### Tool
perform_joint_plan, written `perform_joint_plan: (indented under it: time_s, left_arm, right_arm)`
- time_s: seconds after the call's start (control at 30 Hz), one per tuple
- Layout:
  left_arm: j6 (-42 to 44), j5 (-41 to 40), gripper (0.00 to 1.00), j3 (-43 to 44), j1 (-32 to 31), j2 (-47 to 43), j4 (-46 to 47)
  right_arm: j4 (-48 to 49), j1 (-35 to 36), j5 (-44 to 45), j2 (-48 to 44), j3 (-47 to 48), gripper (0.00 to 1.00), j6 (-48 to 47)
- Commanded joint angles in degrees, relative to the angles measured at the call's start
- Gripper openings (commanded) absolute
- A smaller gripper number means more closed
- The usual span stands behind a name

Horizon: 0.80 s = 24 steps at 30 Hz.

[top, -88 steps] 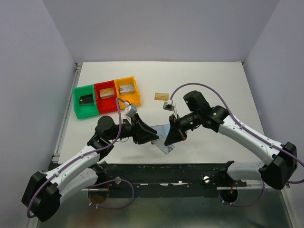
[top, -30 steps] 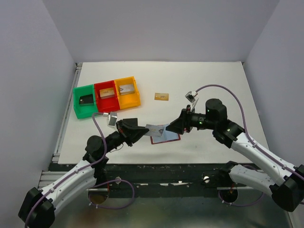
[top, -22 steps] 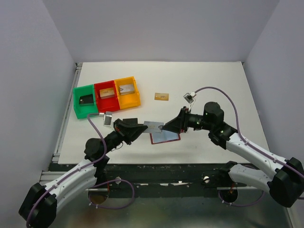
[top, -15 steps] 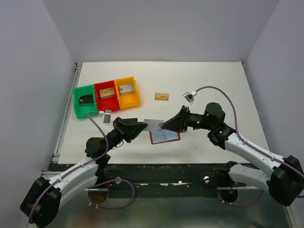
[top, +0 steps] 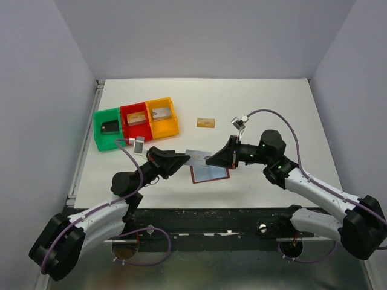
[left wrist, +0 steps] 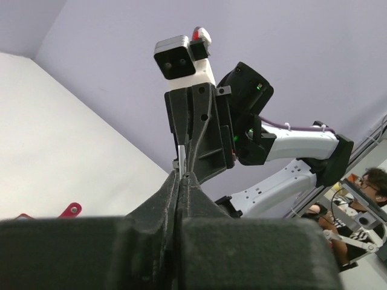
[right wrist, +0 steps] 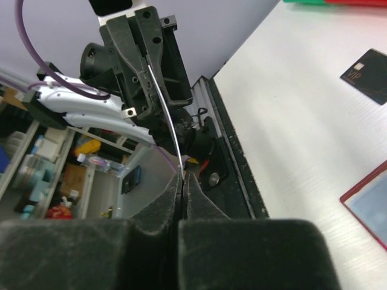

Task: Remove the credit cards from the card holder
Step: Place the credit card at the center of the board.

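**Left wrist cam: two grippers nose to nose**

left gripper [left wrist: 181, 181] has its fingers pressed flat together on a thin card [left wrist: 180, 160], seen edge-on; right gripper [left wrist: 192, 158] meets it head-on at the card's far end, its wrist camera [left wrist: 181, 55] on top; red card holder [left wrist: 69, 209] tab peeking out lower left on the white table [left wrist: 54, 133]

Card holder [top: 210, 174] open flat, blue pockets up. Silver-grey card [top: 196, 156] aloft above its far edge. Gold card [top: 206, 122] flat, well beyond.

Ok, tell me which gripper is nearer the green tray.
Left. In the top view, the left gripper sits below and right of the green tray; the right gripper is farther right, beyond the silver card both pinch.
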Motion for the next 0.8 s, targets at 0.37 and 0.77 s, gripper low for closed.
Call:
perform_joint_plan:
  time_s: [0.37, 0.77]
  left_arm:
    - [7.8, -13.2, 0.99, 6.5, 6.2, -17.5, -46.0]
    - [11.4, -2.2, 0.98, 8.0, 6.3, -11.0, -42.9]
  right_arm:
    - [-39.8, -23.7, 14.4, 11.0, 19.2, 0.00, -15.6]
    - [-62.0, -26.9, 17.8, 45.6, 51.2, 0.00, -27.7]
